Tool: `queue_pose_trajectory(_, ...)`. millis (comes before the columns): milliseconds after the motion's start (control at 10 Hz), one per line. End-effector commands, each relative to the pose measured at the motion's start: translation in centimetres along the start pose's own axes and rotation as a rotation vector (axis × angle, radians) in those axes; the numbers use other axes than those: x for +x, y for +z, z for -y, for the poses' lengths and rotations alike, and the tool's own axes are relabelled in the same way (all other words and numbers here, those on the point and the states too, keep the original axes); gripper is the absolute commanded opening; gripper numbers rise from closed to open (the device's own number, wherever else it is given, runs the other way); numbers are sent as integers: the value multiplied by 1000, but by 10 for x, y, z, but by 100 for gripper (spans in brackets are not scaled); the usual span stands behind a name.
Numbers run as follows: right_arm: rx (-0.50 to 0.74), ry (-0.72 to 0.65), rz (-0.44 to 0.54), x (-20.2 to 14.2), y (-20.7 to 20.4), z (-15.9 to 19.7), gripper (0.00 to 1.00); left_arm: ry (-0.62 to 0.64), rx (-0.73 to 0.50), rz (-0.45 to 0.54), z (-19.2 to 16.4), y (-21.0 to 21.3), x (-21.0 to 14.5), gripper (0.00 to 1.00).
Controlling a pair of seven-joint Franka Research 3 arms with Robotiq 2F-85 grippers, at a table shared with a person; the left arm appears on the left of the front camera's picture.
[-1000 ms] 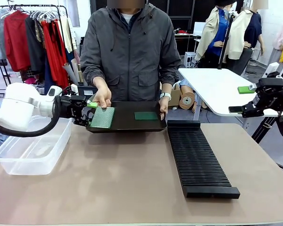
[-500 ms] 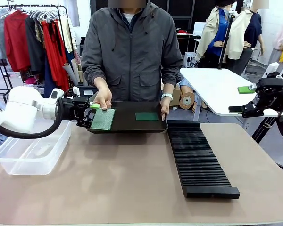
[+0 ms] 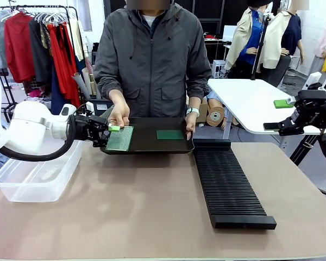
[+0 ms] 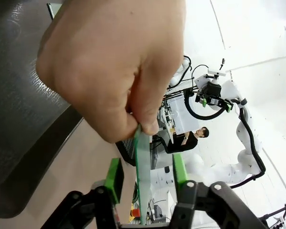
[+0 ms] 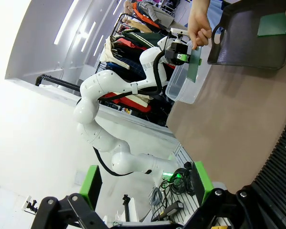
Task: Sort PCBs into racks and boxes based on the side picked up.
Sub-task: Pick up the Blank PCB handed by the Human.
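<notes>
A person's hand (image 3: pixel 118 115) holds a patterned light-green PCB (image 3: pixel 119 138) by its top edge, at the left end of a black tray (image 3: pixel 152 147). My left gripper (image 3: pixel 110 130) has come in from the left and straddles that board. In the left wrist view the PCB's thin edge (image 4: pixel 143 181) stands between my green pads with a small gap on each side, pinched above by the hand (image 4: pixel 114 71). A second, darker PCB (image 3: pixel 169 134) lies flat on the tray. My right gripper (image 3: pixel 277 115) hangs open and empty at the far right, jaws wide (image 5: pixel 147 183).
The black slotted rack (image 3: pixel 228 185) lies lengthwise right of centre. The clear plastic box (image 3: pixel 38 174) sits at the left edge under my left arm. A white side table (image 3: pixel 250 103) stands behind the right arm. The person's other hand (image 3: pixel 188 120) steadies the tray.
My left gripper has slid right onto the held PCB and its jaws have narrowed around the board. The right arm has not moved.
</notes>
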State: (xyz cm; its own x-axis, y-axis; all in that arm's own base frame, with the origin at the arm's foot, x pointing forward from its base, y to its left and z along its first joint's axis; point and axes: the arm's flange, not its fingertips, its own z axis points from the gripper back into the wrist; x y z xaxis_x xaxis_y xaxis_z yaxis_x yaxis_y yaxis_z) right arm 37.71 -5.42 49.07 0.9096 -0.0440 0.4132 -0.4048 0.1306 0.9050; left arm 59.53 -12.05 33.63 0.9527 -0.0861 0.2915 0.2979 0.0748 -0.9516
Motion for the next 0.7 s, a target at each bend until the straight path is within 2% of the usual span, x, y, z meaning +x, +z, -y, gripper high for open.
queue_pose_trajectory(0, 5, 8, 5, 1, 0, -1, 100, 5, 2, -5, -4, -9, 7, 19)
queue_pose_trajectory(100, 5, 8, 5, 1, 0, -1, 100, 8, 1, -7, -5, -10, 8, 4)
queue_pose_trajectory(200, 5, 8, 5, 1, 0, -1, 100, 14, -4, -12, -6, -11, 8, 0)
queue_pose_trajectory(600, 5, 8, 5, 1, 0, -1, 100, 41, -49, -16, -9, -10, 11, 0)
